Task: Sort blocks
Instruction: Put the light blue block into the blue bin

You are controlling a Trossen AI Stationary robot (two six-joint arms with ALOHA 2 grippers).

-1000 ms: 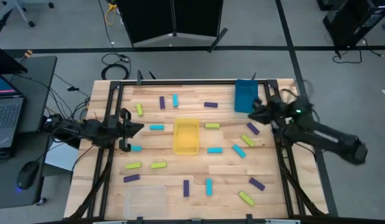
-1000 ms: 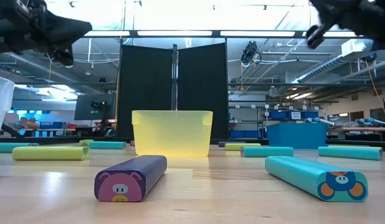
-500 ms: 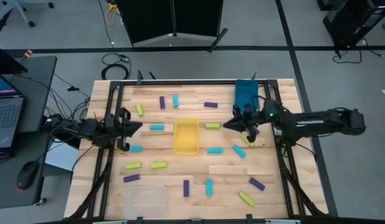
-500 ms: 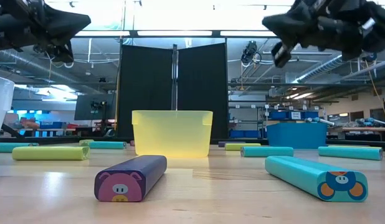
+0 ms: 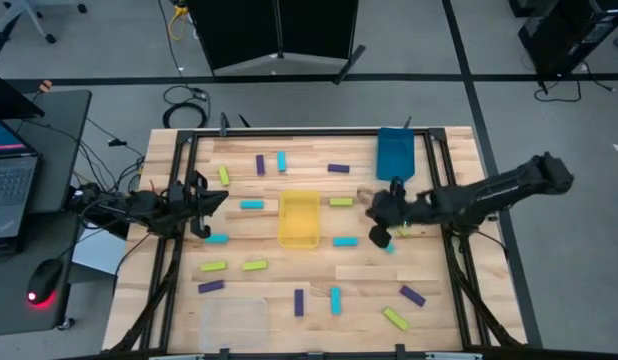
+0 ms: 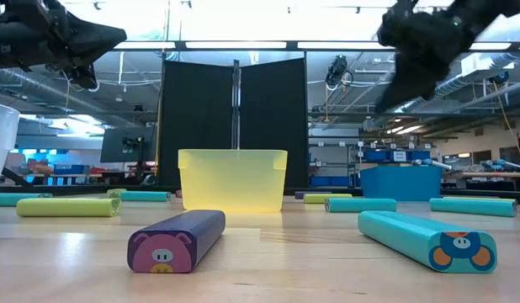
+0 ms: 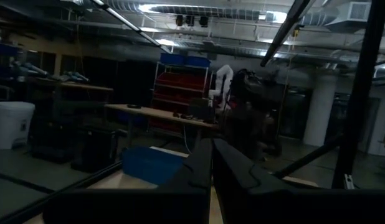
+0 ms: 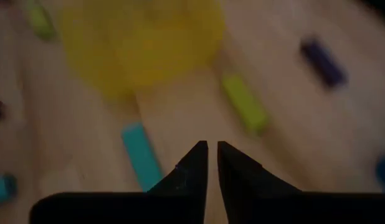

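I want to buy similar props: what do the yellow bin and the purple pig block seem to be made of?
The yellow bin looks like translucent plastic with a smooth finish: light glows through its walls. The purple pig block looks matte, with softly rounded edges and a printed pig face, perhaps foam or painted wood; the look leaves that open.

- Both arms are dark, near-black all over, chunky jointed segments with rounded housings at the joints.
- left gripper [image 5: 217, 204]: two dark fingers, black cables trailing off behind the arm toward the table edge.
- right gripper [image 5: 377, 222]: same dark build on a long slim forearm link with a bulkier rounded end.
- Up close in the wrist views the fingers [image 8: 194, 168] are matte black wedges tapering to points, only a thin slit between them.
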